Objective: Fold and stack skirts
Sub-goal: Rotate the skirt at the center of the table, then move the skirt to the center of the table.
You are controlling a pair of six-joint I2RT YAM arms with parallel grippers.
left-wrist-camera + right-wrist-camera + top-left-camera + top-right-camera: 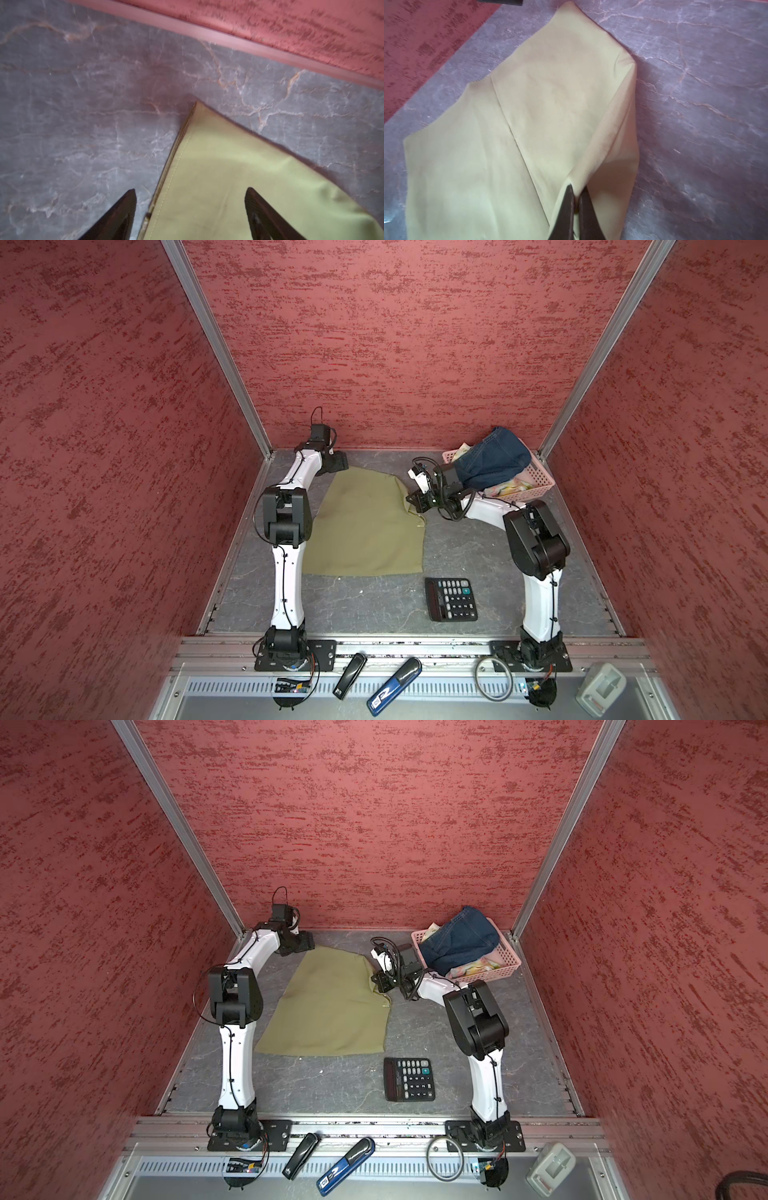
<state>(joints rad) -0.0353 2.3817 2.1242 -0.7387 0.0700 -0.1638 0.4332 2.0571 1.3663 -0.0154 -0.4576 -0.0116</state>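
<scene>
You see the olive-green skirt (365, 526) lying flat. The right gripper (576, 193) pinches 1 raised fold at its edge. The left gripper (191, 189) holds its jaws spread, with the skirt's corner seam between them. Beyond the right jaws, the denim skirt (492, 464) and floral skirt (505, 489) fill the pink basket (542, 480).

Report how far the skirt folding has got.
Done: the olive skirt lies spread on the table. In hand: the right hand is shut on its edge, a flap raised; the left hand hangs open over a corner. Left: the denim skirt and floral skirt sit in the basket; nothing is stacked.
</scene>
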